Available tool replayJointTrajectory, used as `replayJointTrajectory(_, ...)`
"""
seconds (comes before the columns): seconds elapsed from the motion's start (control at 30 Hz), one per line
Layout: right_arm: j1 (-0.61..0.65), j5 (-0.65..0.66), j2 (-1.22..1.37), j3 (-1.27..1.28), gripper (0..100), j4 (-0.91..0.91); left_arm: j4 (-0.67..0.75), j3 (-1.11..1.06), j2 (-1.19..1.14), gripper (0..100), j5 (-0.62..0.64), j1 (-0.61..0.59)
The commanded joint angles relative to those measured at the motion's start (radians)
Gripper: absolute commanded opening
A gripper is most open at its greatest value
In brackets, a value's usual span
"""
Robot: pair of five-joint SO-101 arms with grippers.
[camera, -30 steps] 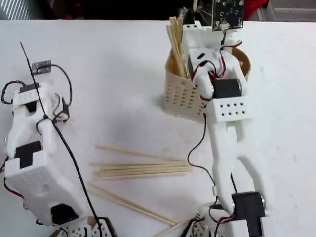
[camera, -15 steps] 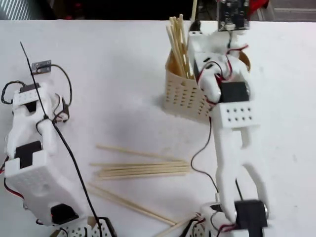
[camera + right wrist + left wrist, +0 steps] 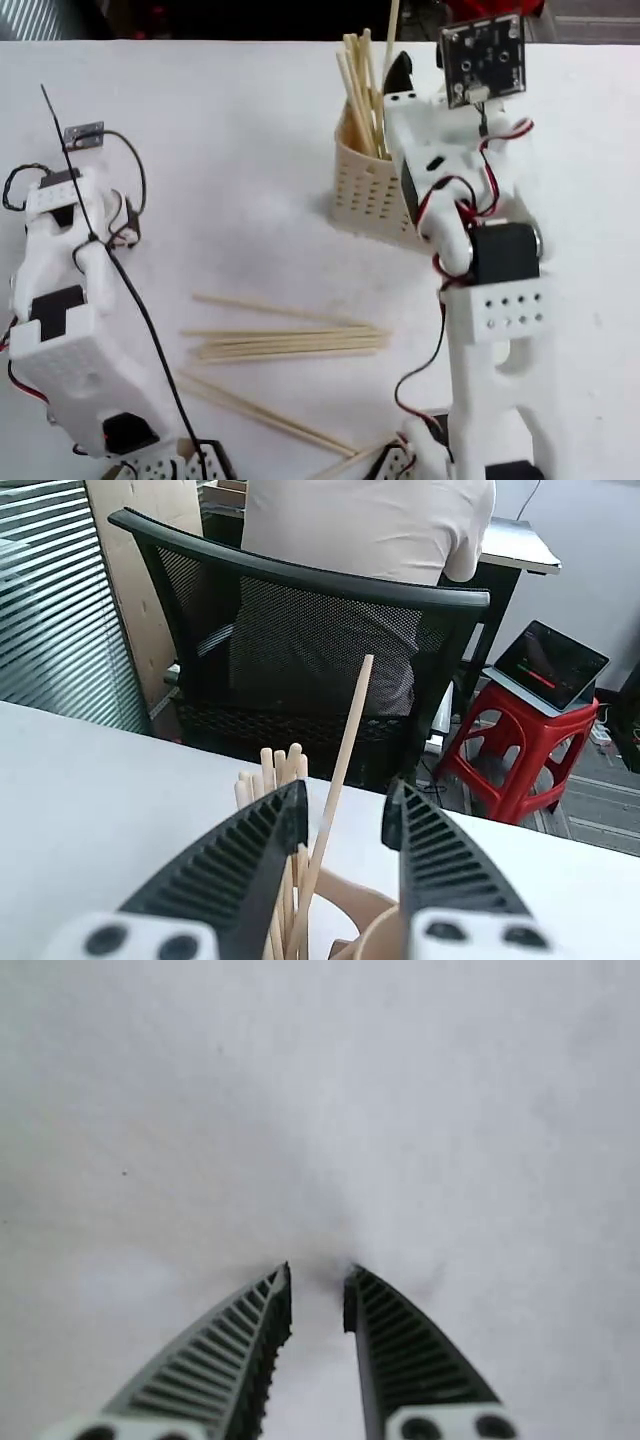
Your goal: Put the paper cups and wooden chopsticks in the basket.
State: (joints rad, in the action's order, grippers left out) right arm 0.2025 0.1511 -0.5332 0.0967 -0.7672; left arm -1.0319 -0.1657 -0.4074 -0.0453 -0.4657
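Note:
A white perforated basket (image 3: 372,192) stands on the table with several wooden chopsticks (image 3: 358,92) upright in it. My right gripper (image 3: 397,76) hovers just above the basket and is open (image 3: 345,805). One chopstick (image 3: 342,770) leans up between its fingers without being squeezed. Tan paper cup rims (image 3: 352,892) show inside the basket below. Several loose chopsticks (image 3: 288,342) lie on the table in front of the basket. My left gripper (image 3: 317,1282) points at bare white table, its fingers a narrow gap apart with nothing between them.
The left arm (image 3: 62,300) sits folded at the table's left side with a black cable (image 3: 120,270) running over it. Two more chopsticks (image 3: 265,415) lie near the front edge. Beyond the table's far edge stand a black chair (image 3: 300,650) and a red stool (image 3: 520,750).
The right arm has drawn back toward the table's front and lifted, bringing its gripper up off the basket. The left arm and the loose chopsticks have not moved.

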Motion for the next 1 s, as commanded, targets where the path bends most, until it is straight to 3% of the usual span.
replayJointTrajectory(0.0, 0.022, -0.009, 0.101, -0.15, 13.0, 0.041, 0.006, 0.037, -0.004, 11, 0.006, 0.004)
replayJointTrajectory(0.3, 0.044, -0.058, 0.496, -0.368, 12.8, 0.331, 0.006, 0.037, -0.004, 11, 0.006, 0.004)
replayJointTrajectory(0.47, -0.027, -0.066, 0.55, -0.44, 12.7, 0.325, 0.006, 0.037, -0.004, 11, 0.006, 0.005)
replayJointTrajectory(0.97, -0.05, -0.058, 0.628, -0.419, 11.1, 0.219, 0.006, 0.037, -0.004, 11, 0.006, 0.005)
